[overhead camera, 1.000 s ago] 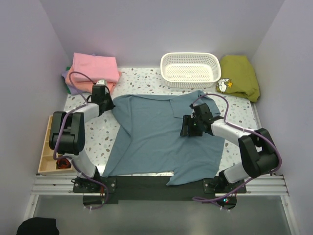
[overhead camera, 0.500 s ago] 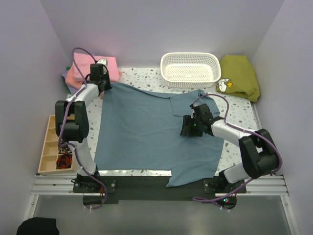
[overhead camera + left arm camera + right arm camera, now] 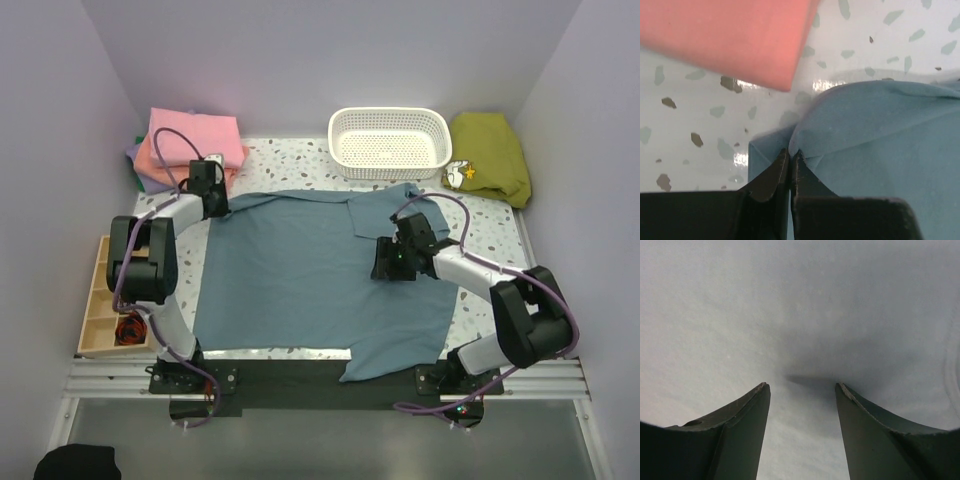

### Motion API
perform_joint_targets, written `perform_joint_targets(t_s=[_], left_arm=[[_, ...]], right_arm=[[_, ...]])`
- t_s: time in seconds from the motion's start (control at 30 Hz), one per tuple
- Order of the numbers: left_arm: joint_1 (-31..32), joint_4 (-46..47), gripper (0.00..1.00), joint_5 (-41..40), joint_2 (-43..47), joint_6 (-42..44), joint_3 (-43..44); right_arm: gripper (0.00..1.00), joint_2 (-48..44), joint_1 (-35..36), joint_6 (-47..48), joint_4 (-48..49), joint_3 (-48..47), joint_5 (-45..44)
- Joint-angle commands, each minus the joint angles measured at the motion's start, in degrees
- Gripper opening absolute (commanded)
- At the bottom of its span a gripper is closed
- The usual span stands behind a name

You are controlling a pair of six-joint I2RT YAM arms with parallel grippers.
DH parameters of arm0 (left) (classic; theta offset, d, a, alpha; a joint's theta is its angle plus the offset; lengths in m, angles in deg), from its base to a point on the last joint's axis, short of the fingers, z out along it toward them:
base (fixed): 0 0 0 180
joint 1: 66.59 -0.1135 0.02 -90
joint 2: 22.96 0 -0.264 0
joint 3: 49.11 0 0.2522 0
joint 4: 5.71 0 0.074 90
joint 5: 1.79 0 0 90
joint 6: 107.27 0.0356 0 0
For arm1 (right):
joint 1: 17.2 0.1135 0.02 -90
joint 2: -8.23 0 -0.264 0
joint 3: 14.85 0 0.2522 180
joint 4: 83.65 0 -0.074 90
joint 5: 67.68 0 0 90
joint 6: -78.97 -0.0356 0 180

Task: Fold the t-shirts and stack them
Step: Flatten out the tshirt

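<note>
Upper left, top view: my left jaws pinch the blue-grey t-shirt (image 3: 300,280) corner; right jaws spread. Looks limp, light; I'd grip hems.

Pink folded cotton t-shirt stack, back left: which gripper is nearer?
Left. Left gripper is shut on a corner of the blue-grey cotton t-shirt, right beside the pink folded stack; right gripper is open over that shirt's right half, well away.
</note>
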Motion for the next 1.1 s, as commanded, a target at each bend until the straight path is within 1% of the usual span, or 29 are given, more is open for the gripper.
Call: perform_joint_targets(t_s=[0.0, 0.07, 0.2, 0.23, 0.3, 0.43, 0.53, 0.6, 0.67, 0.8, 0.93, 0.97, 1.03, 1.07], left_arm=[[3.1, 6.6, 0.0, -3.9, 8.3, -1.4, -2.6], [3.2, 7.5, 0.0, -4.1, 9.3, -1.5, -2.7], [3.2, 6.2, 0.0, -4.8, 9.4, -1.4, -1.5], [3.2, 6.1, 0.0, -4.9, 9.6, -1.7, -1.8], [3.2, 7.0, 0.0, -5.0, 10.1, -1.9, -2.6], [3.2, 7.8, 0.0, -5.6, 10.5, -2.0, -3.9], [3.2, 7.7, 0.0, -5.7, 10.0, -1.8, -3.7], [3.2, 7.9, 0.0, -5.5, 9.7, -1.7, -3.6], [3.2, 8.0, 0.0, -5.4, 9.7, -1.9, -3.6], [3.2, 8.0, 0.0, -5.1, 9.5, -1.8, -3.5], [3.2, 8.0, 0.0, -5.6, 9.7, -1.4, -3.4], [3.1, 8.0, 0.0, -5.6, 9.6, -1.3, -3.3], [3.1, 8.0, 0.0, -5.7, 9.4, -1.2, -3.1], [3.1, 8.0, 0.0, -5.7, 9.5, -1.2, -3.1]], right_arm=[[0.64, -6.0, -0.1, -2.4, -8.6, -1.3, -8.1], [0.69, -7.3, -0.6, -2.9, -10.2, -3.8, -12.1], [0.7, -6.1, -6.5, -3.6, -10.2, -10.5, -13.7], [0.71, -5.3, -7.2, -3.4, -9.6, -11.2, -16.7], [0.71, -3.4, -9.9, -2.2, -8.5, -13.8, -16.9], [0.71, 3.3, -13.8, -1.2, -4.4, -17.6, -17.1], [0.7, 7.8, -16.3, 0.0, -1.4, -20.5, -14.5], [0.68, 12.5, -17.4, 0.4, 0.6, -22.4, -11.0], [0.66, 16.3, -17.6, 0.3, 2.5, -23.5, -10.8], [0.65, 18.8, -18.2, 0.4, 5.1, -25.6, -8.4], [0.6, 20.6, -18.3, 0.6, 3.5, -27.5, -8.4], [0.56, 20.7, -18.4, 0.7, 3.6, -27.3, -8.4], [0.5, 20.6, -18.4, 0.5, 4.1, -26.7, -8.4], [0.42, 20.6, -18.4, 0.7, 4.1, -26.5, -8.5]])
